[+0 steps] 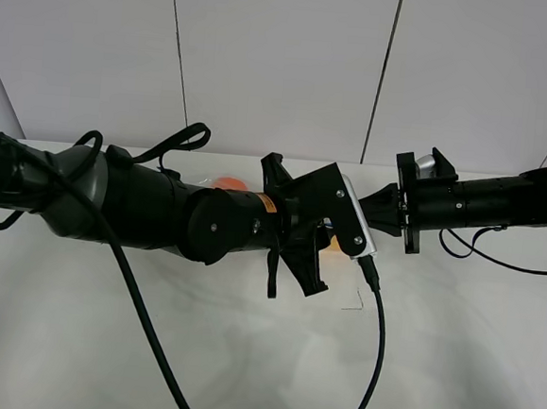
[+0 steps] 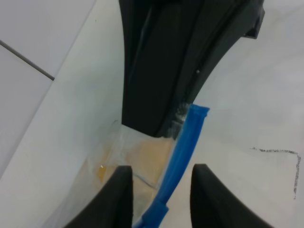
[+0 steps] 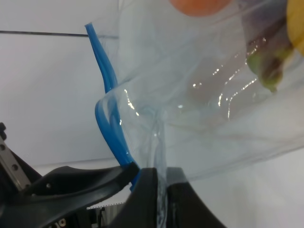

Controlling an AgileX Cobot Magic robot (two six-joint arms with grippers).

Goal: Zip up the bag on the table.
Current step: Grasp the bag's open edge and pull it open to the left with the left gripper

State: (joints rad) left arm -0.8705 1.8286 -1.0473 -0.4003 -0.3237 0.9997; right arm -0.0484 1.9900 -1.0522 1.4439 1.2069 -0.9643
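Note:
The bag is clear and crinkly, and through it I see an orange, a purple eggplant and a yellow pear. Its blue zip strip runs between the fingers of my left gripper, which stand apart on either side of it. My right gripper is shut on the plastic at the bag's corner beside the zip strip. From above, my left gripper and arm hide most of the bag, and my right gripper meets it at the middle of the table.
A black cable hangs from the left wrist camera and crosses the table's front. A thin pen mark lies on the table beside the zip strip. White wall panels stand behind the table.

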